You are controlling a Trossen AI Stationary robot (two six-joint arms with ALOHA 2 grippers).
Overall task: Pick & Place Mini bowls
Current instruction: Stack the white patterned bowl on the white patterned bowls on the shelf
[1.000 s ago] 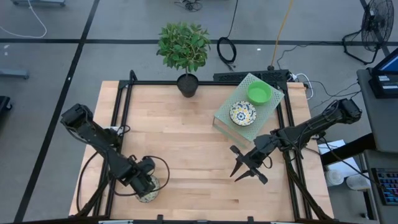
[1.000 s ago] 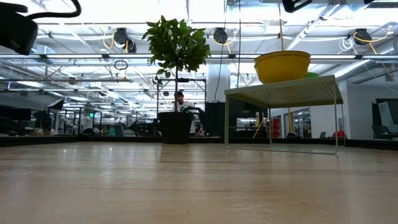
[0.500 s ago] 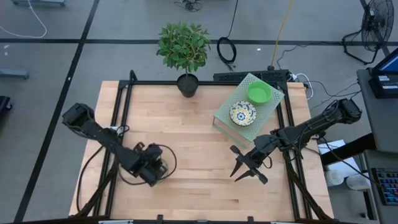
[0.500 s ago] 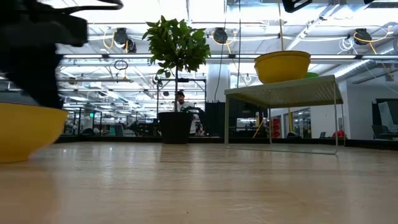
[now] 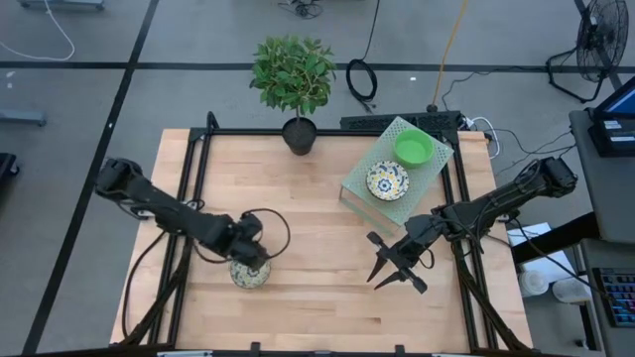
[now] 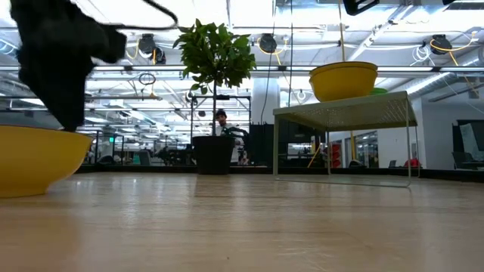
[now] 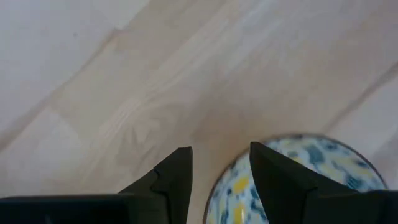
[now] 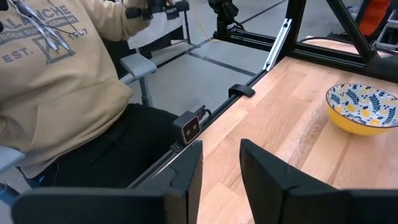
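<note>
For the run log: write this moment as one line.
left gripper: at floral mini bowl, rim between fingers | right gripper: open, idle over table | green stand: green mini bowl, second floral bowl

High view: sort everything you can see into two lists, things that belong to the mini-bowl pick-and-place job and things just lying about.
Belongs to the job:
- floral bowl at the left gripper
- floral bowl on the stand
- green bowl
- mesh stand bearing those two
- right gripper, waiting, open

Lying about:
- potted plant
- cable coil
- floor fan
</note>
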